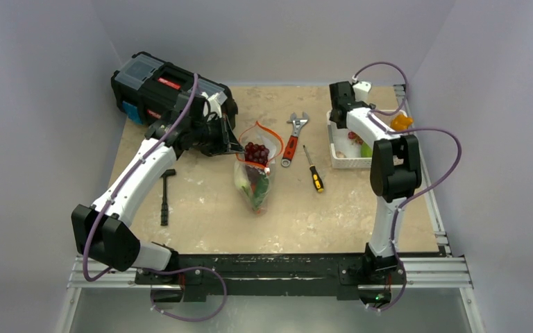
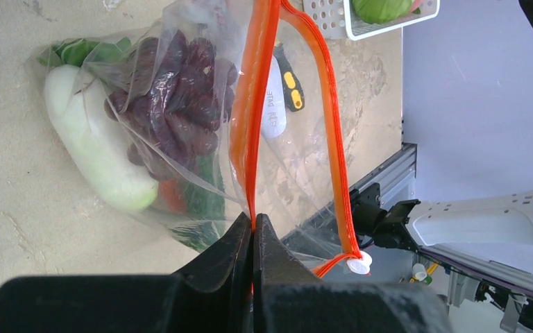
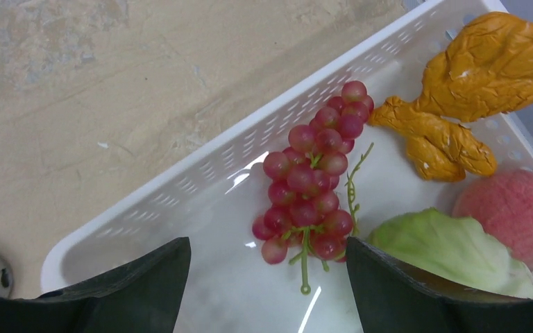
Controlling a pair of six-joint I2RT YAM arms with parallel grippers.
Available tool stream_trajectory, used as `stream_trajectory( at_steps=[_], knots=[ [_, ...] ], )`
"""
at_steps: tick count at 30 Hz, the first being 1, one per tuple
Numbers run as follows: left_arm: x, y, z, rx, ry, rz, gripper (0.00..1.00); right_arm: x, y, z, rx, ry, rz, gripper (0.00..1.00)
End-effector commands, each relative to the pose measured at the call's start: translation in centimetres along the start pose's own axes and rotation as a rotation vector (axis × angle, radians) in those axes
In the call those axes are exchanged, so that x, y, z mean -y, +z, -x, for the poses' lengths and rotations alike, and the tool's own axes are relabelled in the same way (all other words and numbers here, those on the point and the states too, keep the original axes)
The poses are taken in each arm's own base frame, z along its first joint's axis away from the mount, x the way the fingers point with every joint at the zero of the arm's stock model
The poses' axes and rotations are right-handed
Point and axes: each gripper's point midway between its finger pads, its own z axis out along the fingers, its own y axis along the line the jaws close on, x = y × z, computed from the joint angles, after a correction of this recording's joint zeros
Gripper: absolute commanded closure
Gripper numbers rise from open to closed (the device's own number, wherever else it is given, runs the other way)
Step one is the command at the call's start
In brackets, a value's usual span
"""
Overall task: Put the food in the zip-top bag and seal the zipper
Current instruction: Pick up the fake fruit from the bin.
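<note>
Zipper [image 2: 255, 118] pinched by L jaws, R jaws wide over grapes [image 3: 312, 184].

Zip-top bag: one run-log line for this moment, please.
left gripper: shut on zipper | right gripper: open over grapes in basket | zip-top bag: unsealed

Black toolbox [image 1: 154, 87], hammer [image 1: 166, 196], wrench [image 1: 293, 139], screwdriver [image 1: 313, 170] and white basket [image 1: 350, 164] lie apart.

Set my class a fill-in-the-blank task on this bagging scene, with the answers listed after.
1. The left gripper pinches the orange zipper of the clear ____.
2. The right gripper hovers open above the white ____.
3. In the basket, red grapes lie beside a green ____.
4. Between bag and basket lie a screwdriver and a red-handled ____.
Answers: bag, basket, cabbage, wrench.
</note>
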Motion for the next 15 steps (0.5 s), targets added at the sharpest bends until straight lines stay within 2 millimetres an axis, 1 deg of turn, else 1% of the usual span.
stream_trajectory(
  at_steps=[1, 3, 7, 11, 13, 15],
  knots=[
    [0.7, 0.0, 0.8, 0.02, 0.007, -0.035, 1.0, 0.8, 1.7, 1.5, -0.005, -0.024, -0.033, 0.19],
    [0.6, -0.1, 0.8, 0.024, 0.009, -0.03, 1.0, 0.5, 2.7, 0.9, -0.014, -0.046, -0.035, 0.19],
    [0.7, -0.1, 0.8, 0.022, 0.009, -0.036, 1.0, 0.8, 3.9, 0.3, -0.031, -0.073, -0.077, 0.16],
    [0.8, -0.2, 0.9, 0.026, 0.012, -0.037, 1.0, 0.6, 5.0, -1.0, -0.064, -0.091, -0.055, 0.16],
    [0.9, -0.2, 0.8, 0.021, 0.011, -0.044, 1.0, 0.8, 5.4, -1.6, -0.085, -0.09, -0.055, 0.16],
    [0.9, -0.1, 0.8, 0.02, 0.01, -0.044, 1.0, 0.8, 5.8, -2.3, -0.103, -0.096, -0.043, 0.21]
  ],
)
